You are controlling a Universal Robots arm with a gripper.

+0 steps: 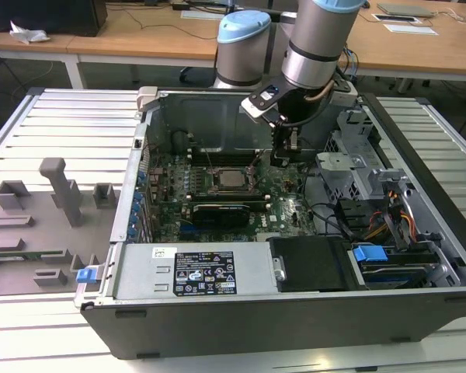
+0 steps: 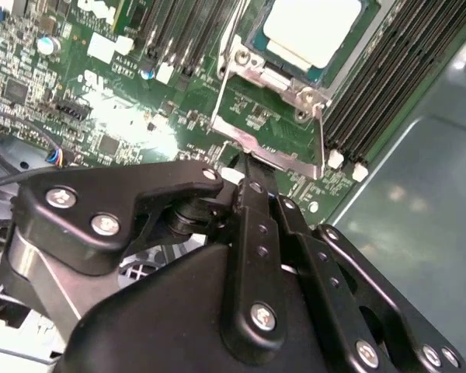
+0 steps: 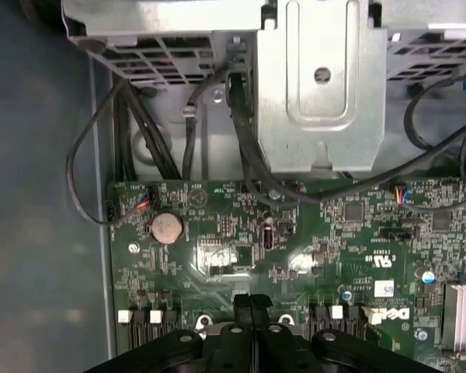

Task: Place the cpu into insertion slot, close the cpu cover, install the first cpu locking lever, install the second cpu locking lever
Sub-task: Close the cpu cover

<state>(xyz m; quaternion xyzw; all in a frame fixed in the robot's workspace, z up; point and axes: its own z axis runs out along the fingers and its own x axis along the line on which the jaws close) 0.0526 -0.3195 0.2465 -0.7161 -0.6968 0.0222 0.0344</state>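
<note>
**CPU seated, cover not yet shut**

The tool (image 2: 245, 167) has its 2 black fingers (image 3: 242, 305) pressed together with nothing between them. In the second wrist view its tip sits at the free edge of the cover (image 2: 276, 149), touching it or very nearly so.

The cover stands raised from its hinge, tilted toward the tool. Green board (image 3: 217, 233) shows through its big cut-out. Just past the cover's hinge, on the side away from the tool, lies the slot (image 2: 252, 66), with the cpu (image 2: 314, 31) flat inside it, pale top up. A thin wire (image 2: 223, 93) rises beside the cover, likely 1 of the levers, and it is not latched.

As I judge it, 1 of 4 steps is done: the cpu is placed. The cover is open, and both levers remain to be set.

In the exterior view the arm reaches down into the open case (image 1: 132, 295) from its far side. Its wrist is close to upright and the tool (image 1: 283, 159) points down at the board, just beside the cpu (image 1: 233, 180).
</note>
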